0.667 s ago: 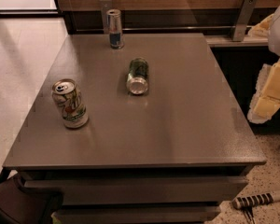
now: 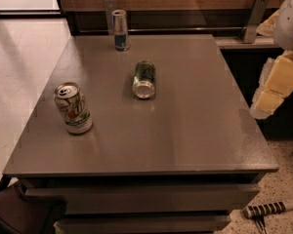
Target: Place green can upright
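The green can [image 2: 144,78] lies on its side near the middle of the grey table [image 2: 195,130], its silver end facing the front edge. My gripper [image 2: 273,87] is the pale yellow and white shape at the right edge of the view. It hangs beyond the table's right side, well to the right of the can and not touching it. It holds nothing that I can see.
A white can with green-red print [image 2: 73,107] stands upright at the front left. A slim silver-and-blue can [image 2: 120,29] stands at the back edge. A wooden wall with metal brackets [image 2: 254,18] runs behind the table. A striped object [image 2: 271,208] lies on the floor at the bottom right.
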Tool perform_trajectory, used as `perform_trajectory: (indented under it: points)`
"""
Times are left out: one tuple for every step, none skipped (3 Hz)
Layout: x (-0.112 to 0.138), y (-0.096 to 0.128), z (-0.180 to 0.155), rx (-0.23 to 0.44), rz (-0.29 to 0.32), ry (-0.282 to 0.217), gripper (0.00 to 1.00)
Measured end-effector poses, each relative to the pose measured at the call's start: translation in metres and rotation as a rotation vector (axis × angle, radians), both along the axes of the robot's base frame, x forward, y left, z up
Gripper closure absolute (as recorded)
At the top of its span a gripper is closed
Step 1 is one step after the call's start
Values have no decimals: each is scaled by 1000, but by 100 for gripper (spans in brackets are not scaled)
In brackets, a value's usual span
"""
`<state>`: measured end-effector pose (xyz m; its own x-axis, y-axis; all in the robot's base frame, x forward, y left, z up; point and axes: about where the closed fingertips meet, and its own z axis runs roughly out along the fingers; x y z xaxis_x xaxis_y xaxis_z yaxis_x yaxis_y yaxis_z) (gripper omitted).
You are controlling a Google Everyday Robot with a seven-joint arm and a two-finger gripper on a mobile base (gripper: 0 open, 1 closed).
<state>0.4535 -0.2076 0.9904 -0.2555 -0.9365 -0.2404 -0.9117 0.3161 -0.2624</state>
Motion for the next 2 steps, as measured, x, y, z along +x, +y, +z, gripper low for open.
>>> perform_trajectory:
  points:
    - [38, 20, 2, 124, -105, 53, 0]
    - [68, 48, -1, 173, -216, 117, 0]
